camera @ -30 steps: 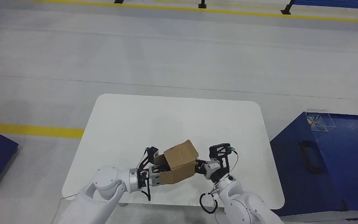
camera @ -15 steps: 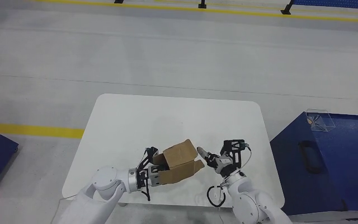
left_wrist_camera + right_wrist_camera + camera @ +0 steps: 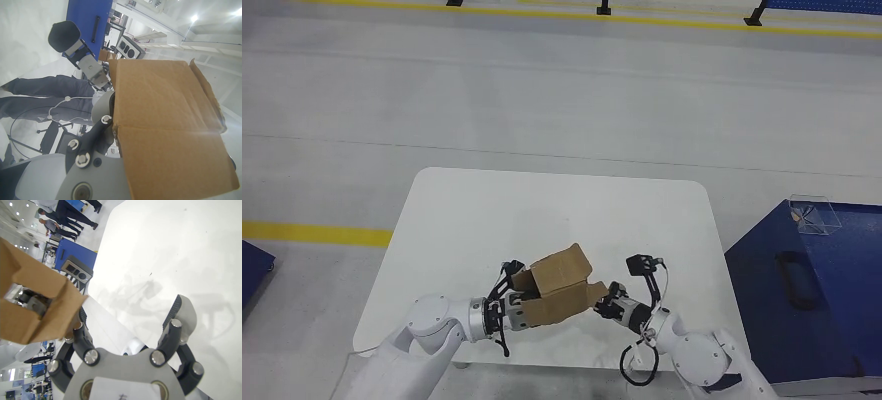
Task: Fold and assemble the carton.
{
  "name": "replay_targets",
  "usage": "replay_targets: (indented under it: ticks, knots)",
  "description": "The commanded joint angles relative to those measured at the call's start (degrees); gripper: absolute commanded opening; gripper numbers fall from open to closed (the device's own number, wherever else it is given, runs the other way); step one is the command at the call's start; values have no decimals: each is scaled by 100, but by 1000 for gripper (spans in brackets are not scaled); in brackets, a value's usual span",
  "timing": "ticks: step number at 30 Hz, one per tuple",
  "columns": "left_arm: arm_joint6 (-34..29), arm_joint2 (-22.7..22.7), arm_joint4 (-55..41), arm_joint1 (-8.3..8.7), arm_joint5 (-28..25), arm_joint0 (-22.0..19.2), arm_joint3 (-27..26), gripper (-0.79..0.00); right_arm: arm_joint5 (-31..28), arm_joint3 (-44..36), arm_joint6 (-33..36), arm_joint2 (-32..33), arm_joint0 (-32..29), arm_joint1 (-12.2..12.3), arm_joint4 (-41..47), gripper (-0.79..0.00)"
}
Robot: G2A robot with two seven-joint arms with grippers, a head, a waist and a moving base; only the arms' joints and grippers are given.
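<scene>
A brown carton (image 3: 554,283) is held tilted above the near part of the white table (image 3: 492,215). My left gripper (image 3: 510,305) is shut on its left end; one dark finger (image 3: 95,131) lies along the cardboard wall (image 3: 166,113), and the other finger is hidden by the carton. My right gripper (image 3: 604,304) is at the carton's right end, open, with nothing between its fingers (image 3: 177,311). The carton's open end and flaps (image 3: 34,306) rest against the outside of the other finger (image 3: 81,315).
A blue cabinet (image 3: 812,290) stands just past the table's right edge, with a small clear box (image 3: 814,213) on top. The far half of the table lies bare. Yellow floor lines run behind and to the left.
My right gripper pulled away to the right of the carton, then came back low against its right end. The carton's right end has risen slightly; the left gripper kept its hold.
</scene>
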Motion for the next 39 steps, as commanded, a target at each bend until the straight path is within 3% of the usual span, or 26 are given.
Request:
replay_targets:
  ticks: [1, 12, 29, 39]
  knots:
    - [1, 15, 9, -5, 0, -8, 13, -785, -69, -107, -49, 165, -93, 17, 92, 0]
    - [-39, 34, 56, -11, 17, -8, 60, -785, -210, -412, -200, 473, -299, 45, 298, 0]
    - [-101, -31, 129, 5, 4, 30, 24, -785, 43, -704, -276, 171, -214, 20, -136, 0]
    - [-278, -71, 33, 12, -97, 89, -21, -785, -56, -479, -252, 28, -28, -15, 139, 0]
